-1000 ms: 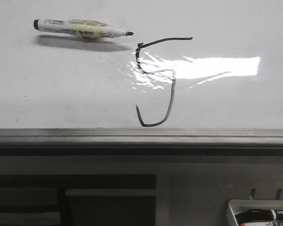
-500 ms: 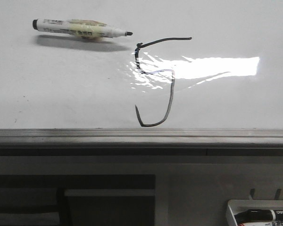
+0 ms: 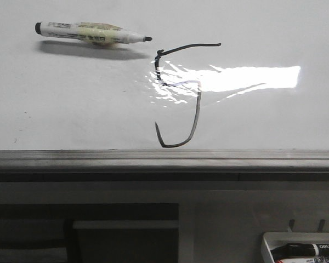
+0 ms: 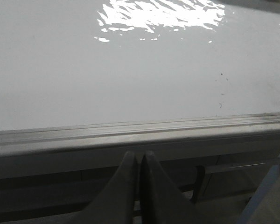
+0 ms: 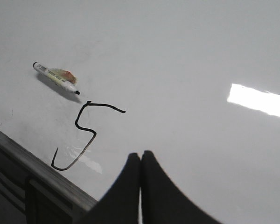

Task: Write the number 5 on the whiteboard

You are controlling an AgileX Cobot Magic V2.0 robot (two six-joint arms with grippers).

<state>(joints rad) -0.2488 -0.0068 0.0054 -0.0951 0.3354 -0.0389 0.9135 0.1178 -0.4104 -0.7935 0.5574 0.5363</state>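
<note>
apparently number 5 (image 3: 178,96) nearly reaches whiteboard (image 3: 71,104) frame edge (image 3: 164,159).

The front camera is looking forward, low over the whiteboard's (image 3: 71,109) near frame. The left wrist camera is sitting close to that frame edge, facing across the board. The right wrist camera is hovering higher, sharing the 5 (image 5: 81,135) and marker (image 5: 56,78) with the front view.
</note>
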